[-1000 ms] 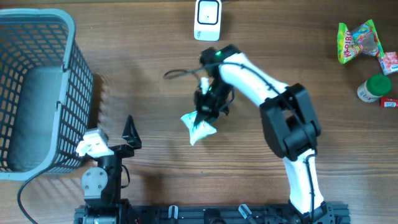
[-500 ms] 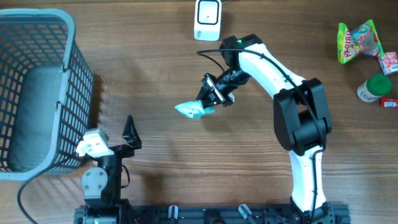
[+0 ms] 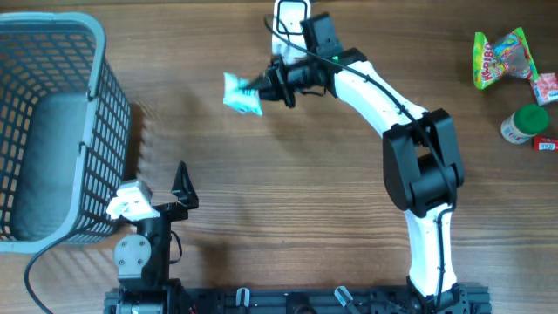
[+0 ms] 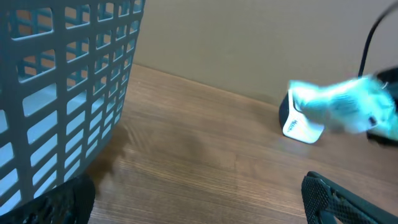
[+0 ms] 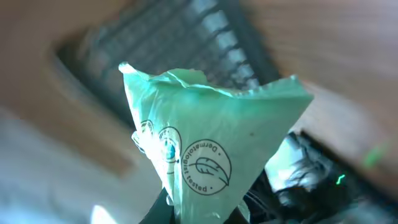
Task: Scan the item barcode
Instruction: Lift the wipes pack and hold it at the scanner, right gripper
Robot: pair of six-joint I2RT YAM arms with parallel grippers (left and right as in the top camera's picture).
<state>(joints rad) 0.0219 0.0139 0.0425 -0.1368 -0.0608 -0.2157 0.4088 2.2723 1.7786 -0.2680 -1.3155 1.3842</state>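
The item is a small teal and white packet point(image 3: 241, 93) with a "Dermatologist tested" leaf print point(image 5: 208, 146). My right gripper point(image 3: 266, 85) is shut on the packet's right end and holds it in the air, just left of the white barcode scanner point(image 3: 291, 13). My right arm covers part of the scanner. In the left wrist view the packet point(image 4: 342, 106) is blurred and overlaps the scanner point(image 4: 301, 126). My left gripper point(image 3: 155, 194) hangs open and empty near the table's front, beside the basket. No barcode shows on the packet.
A grey plastic basket point(image 3: 113, 131) stands at the left, and its wall point(image 4: 62, 81) fills the left wrist view's left side. At the far right lie a colourful candy bag point(image 3: 501, 57), a green-lidded jar point(image 3: 523, 122) and small red packs point(image 3: 545, 144).
My right arm has carried the packet from the table's middle up and to the left, to beside the scanner, turning it on the way. The left arm has not moved.
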